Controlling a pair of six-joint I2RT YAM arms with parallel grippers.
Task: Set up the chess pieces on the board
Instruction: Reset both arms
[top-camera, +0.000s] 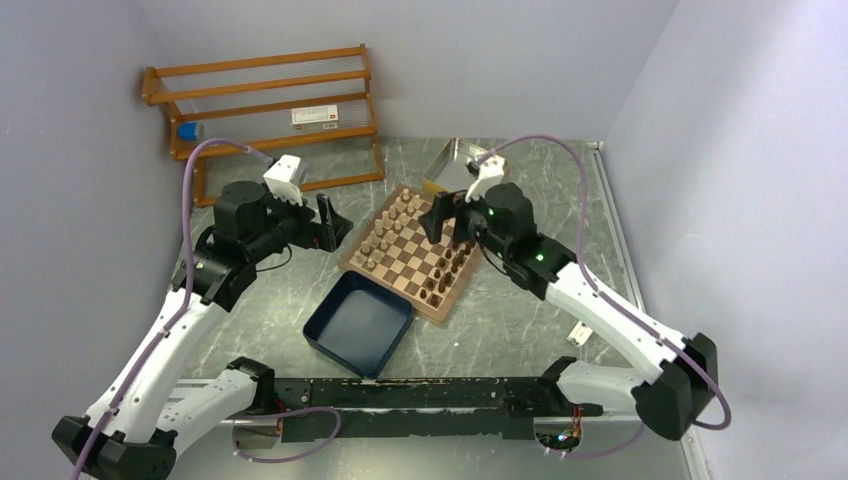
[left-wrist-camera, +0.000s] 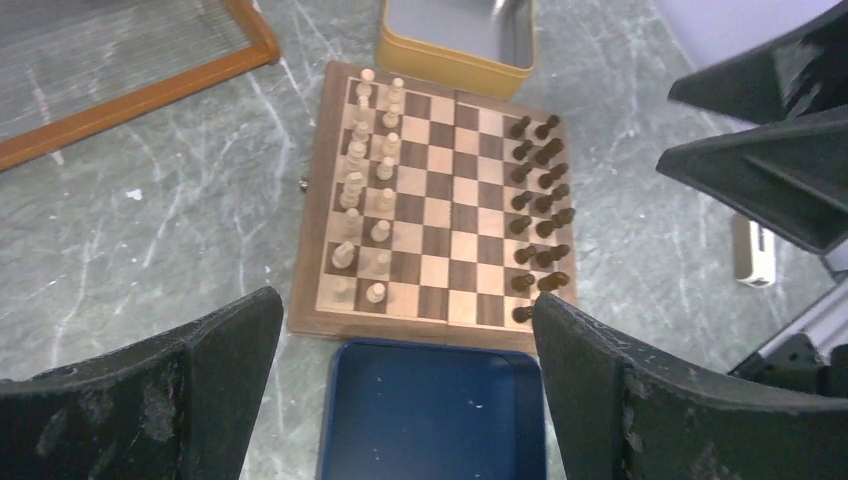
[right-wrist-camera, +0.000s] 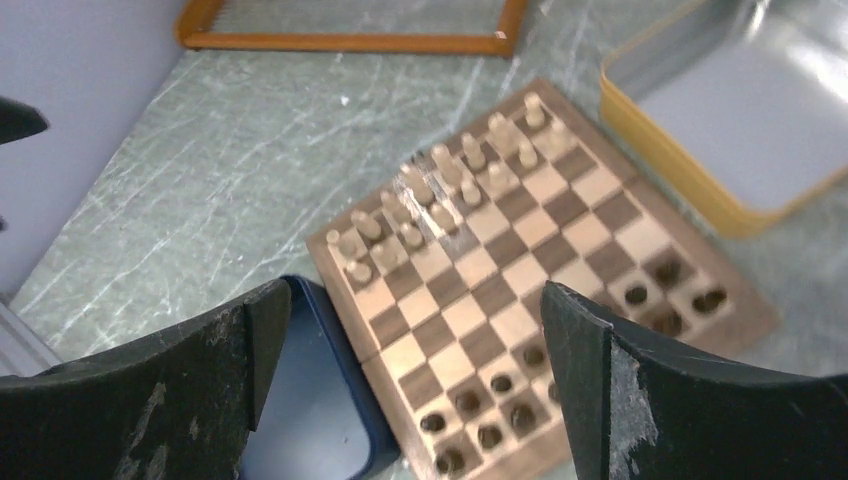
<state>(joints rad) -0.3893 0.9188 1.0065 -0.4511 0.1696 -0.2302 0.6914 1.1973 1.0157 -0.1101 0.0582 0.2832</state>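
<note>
**Both sets of jaws released, pieces lined up on the board**

At the far left of the counter (top-camera: 250, 320) a wooden rack (top-camera: 265, 110) leans against the back wall. The left arm (top-camera: 180, 330) reaches in front of it. Its jaws hang over bare counter between the rack and the board, spread wide. In the left wrist view its two black fingers (left-wrist-camera: 150, 400) stand far apart and grasp nothing.

Next comes the navy blue tray (top-camera: 358, 322), just beside the near edge of the board. Its blue floor shows from wall to wall.

The board (top-camera: 410, 252) lies at an angle in the middle of the counter. The light chess pieces (top-camera: 385, 225) stand upright in two files along the side facing the rack. The dark chess pieces (top-camera: 445, 272) stand in two files along the opposite side. The squares between the two sets show only the checker pattern.

Behind the far corner of the board sits a yellow-walled metal tin (top-camera: 445, 165), just beside the board. Its grey floor shows wherever it is visible, and the right arm covers part of it in the top view.

The right arm (top-camera: 600, 310) stretches in from the right. Its jaws hover over the far right part of the board, released and wide, and grip nothing. A small white block (top-camera: 580, 333) lies on the counter under that arm.
</note>
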